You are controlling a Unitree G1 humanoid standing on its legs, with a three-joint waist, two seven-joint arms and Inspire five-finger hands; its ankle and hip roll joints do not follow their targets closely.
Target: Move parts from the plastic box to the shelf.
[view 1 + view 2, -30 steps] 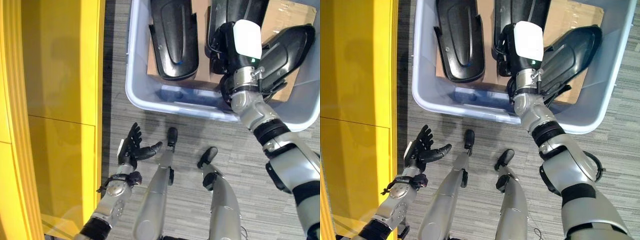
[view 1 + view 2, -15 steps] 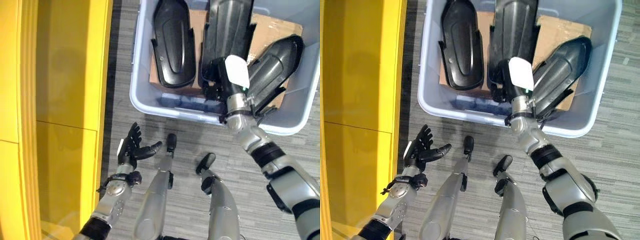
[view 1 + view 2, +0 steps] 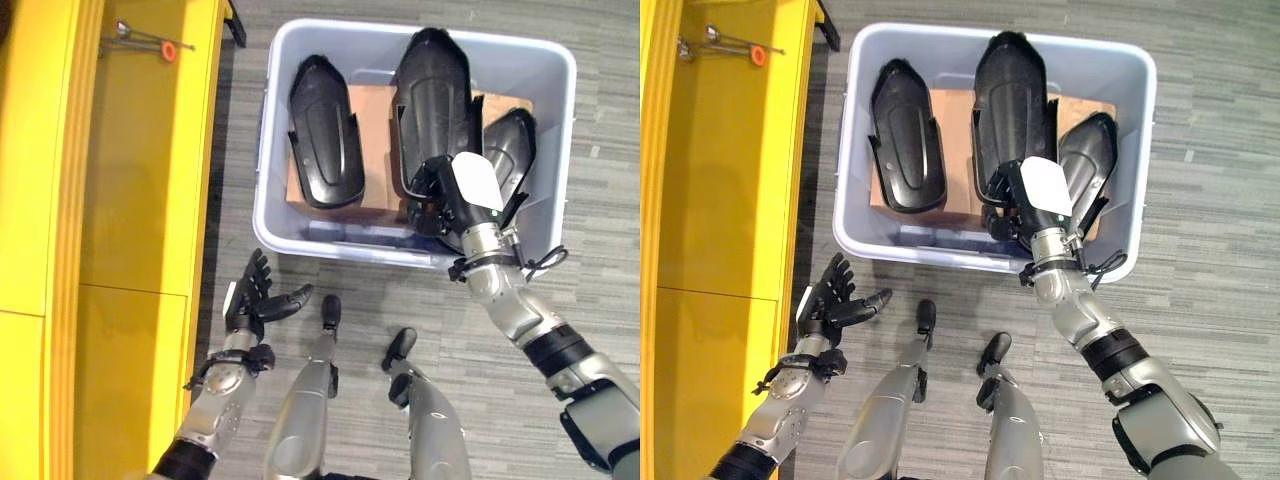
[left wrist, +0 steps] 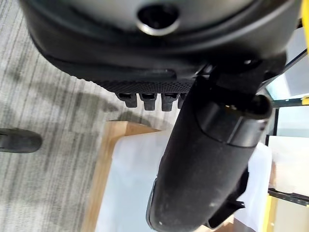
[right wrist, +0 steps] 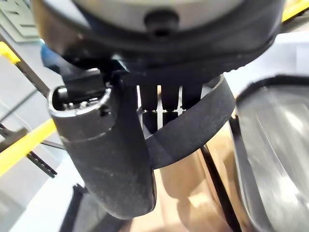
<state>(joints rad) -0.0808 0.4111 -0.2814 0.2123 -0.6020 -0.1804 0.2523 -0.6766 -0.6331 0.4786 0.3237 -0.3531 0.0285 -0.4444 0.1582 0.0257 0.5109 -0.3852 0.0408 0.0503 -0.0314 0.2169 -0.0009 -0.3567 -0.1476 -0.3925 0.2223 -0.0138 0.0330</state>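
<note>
Reaching into the grey plastic box [image 3: 268,150], the right robot hand [image 3: 440,195] sits at the near end of the middle black moulded part [image 3: 434,95], the longest of the three shells in the box. In the right wrist view its fingers [image 5: 164,108] curl round a thin black rim of that part while the thumb [image 5: 113,159] closes against it, so the robot hand is clamped on the part's edge; I judge the near end was chosen because the wall there gives a lip to pinch, whereas the shell's rounded back offers nothing to grip.

The left and right parts lie on a sheet of brown cardboard [image 3: 375,110] lining the box floor, with the middle one held above it: the left black part [image 3: 325,135] lies apart from the middle one, and the right black part [image 3: 512,140] lies close to the middle part's far side, partly behind the right wrist. That close neighbour and the box's near wall are what the lift has to clear, I think.

Away from the box, over the grey carpet [image 3: 600,250], the left robot hand [image 3: 255,300] hangs with fingers spread and holding nothing. The yellow shelf [image 3: 140,200] runs along the box's left side, bearing only a small metal tool with an orange tip [image 3: 145,40] at its far end.
</note>
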